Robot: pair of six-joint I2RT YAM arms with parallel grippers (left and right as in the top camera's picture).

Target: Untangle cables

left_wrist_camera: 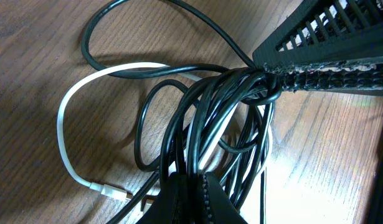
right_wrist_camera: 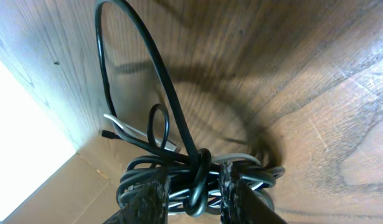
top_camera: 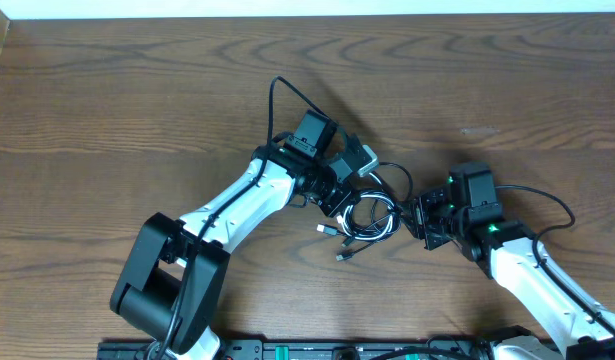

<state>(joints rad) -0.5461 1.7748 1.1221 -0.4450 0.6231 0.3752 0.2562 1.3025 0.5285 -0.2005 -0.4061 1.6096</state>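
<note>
The cables (top_camera: 369, 216) lie as a tangled coil of black cords with one white cord, between my two grippers. My left gripper (top_camera: 339, 200) is at the coil's left side. In the left wrist view this left gripper (left_wrist_camera: 200, 179) is shut on a few black strands. The white cable (left_wrist_camera: 63, 124) curves out to its plug (left_wrist_camera: 107, 188) on the wood. My right gripper (top_camera: 417, 222) is at the coil's right side. In the right wrist view the right gripper (right_wrist_camera: 194, 186) straddles a knotted black loop (right_wrist_camera: 202, 171), with gaps showing on both sides of it.
A long black loop (right_wrist_camera: 99, 37) trails from the knot across the wooden table (top_camera: 137, 100). Three loose plugs (top_camera: 344, 257) stick out at the coil's near side. The table's far edge (top_camera: 307, 16) meets a white strip.
</note>
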